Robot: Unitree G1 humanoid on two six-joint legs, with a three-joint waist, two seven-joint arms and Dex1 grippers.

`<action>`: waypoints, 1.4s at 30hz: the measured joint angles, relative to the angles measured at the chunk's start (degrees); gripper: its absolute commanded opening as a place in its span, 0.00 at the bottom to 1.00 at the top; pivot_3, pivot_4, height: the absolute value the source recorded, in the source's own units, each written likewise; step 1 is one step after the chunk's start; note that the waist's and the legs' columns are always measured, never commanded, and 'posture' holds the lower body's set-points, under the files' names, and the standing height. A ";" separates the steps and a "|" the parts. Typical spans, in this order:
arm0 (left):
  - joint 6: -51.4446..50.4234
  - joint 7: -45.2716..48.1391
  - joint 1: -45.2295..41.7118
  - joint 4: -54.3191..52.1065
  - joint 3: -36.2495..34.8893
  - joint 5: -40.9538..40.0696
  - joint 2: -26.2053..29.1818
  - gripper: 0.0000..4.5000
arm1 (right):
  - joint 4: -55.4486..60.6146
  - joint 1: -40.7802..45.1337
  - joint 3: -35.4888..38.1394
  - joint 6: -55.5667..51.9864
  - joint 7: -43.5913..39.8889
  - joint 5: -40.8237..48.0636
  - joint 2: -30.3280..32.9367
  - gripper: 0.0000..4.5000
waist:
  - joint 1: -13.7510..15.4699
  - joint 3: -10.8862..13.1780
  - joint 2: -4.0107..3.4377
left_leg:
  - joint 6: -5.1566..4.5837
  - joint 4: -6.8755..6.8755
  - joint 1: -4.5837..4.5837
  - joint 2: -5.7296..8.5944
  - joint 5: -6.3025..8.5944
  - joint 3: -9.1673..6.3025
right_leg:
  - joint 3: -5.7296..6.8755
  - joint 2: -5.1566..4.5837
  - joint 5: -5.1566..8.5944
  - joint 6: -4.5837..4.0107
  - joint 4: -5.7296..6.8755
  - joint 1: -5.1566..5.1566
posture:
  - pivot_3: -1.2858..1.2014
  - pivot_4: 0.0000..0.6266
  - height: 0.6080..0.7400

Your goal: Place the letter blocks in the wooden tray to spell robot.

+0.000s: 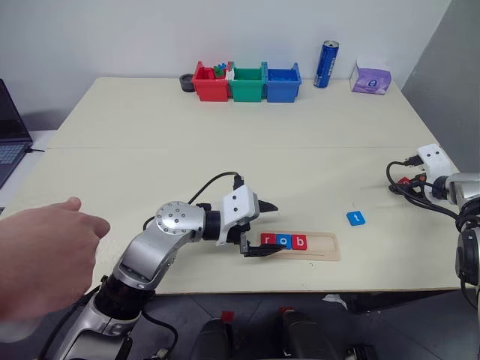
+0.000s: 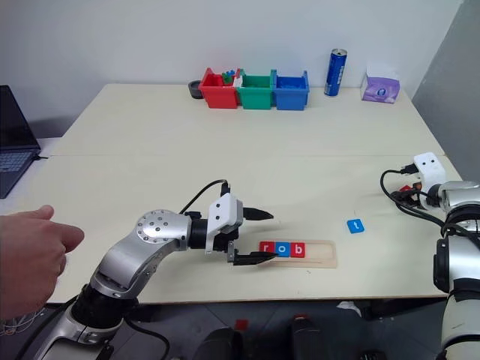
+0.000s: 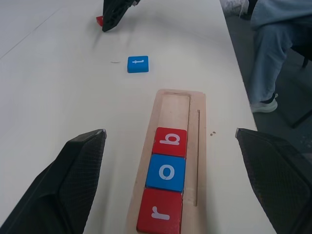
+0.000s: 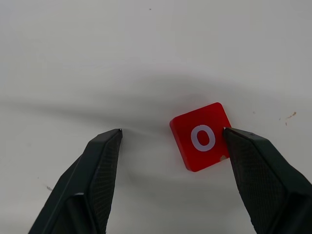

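Observation:
The wooden tray [image 1: 324, 248] lies near the table's front edge. In its left end sit three letter blocks: a red r [image 1: 268, 241], a blue o [image 1: 283, 241] and a red b [image 1: 300, 241]; its right end is bare. My left gripper [image 1: 265, 229] hovers at the tray's left end, open and holding nothing. A blue t block [image 1: 355, 218] lies on the table to the right of the tray. Farther right, a red o block [image 4: 202, 136] lies flat on the table between the fingers of my open right gripper [image 4: 172, 130], close against one fingertip [image 4: 234, 139].
Red [image 1: 210, 84], green [image 1: 247, 83] and blue [image 1: 283, 83] bins stand at the back, with a blue can [image 1: 326, 64] and a purple tissue pack [image 1: 370, 78] to their right. A laptop [image 1: 11, 139] sits at the far left. A person's hand [image 1: 45, 259] reaches in at the front left.

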State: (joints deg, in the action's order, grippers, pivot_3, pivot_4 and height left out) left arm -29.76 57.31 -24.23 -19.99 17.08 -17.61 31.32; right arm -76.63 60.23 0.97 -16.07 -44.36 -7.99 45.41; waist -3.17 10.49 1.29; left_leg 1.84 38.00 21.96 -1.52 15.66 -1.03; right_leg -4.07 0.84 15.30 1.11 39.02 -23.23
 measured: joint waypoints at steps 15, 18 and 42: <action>0.24 0.88 -0.14 0.11 0.00 -0.07 0.43 1.00 | -0.69 -1.73 9.68 -2.16 16.78 5.34 -0.64 0.77 | -0.05 0.00 0.00 | 0.00 0.00 0.00 0.02 0.00 0.01 | -0.04 0.00 0.00 0.01 -0.01 0.01 | 0.52 0.24 1.00; 0.24 1.03 -0.14 0.11 -0.01 -0.13 1.00 1.00 | -0.75 -2.43 13.06 -2.97 19.39 7.82 -1.71 0.77 | -0.09 0.00 0.00 | 0.00 -0.01 0.01 0.02 0.00 0.02 | -0.04 0.01 0.00 0.01 -0.01 0.01 | 0.52 0.24 1.00; 1.87 2.33 -1.19 2.53 -0.02 -0.18 0.66 1.00 | 2.79 -2.49 6.70 0.09 2.33 6.15 -5.90 0.77 | -0.85 0.00 0.00 | 0.00 -0.01 -0.07 0.01 0.00 0.03 | -0.02 0.11 -0.01 0.01 0.01 0.02 | 0.52 0.24 1.00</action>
State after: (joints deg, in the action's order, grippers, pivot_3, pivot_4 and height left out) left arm -27.88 59.64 -25.42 -17.45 17.06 -17.80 31.99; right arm -73.84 57.74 7.67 -15.98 -42.03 -1.84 39.51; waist -4.02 10.49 1.29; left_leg 1.84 37.99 21.88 -1.51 15.66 -1.01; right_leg -4.09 0.96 15.29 1.12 39.03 -23.21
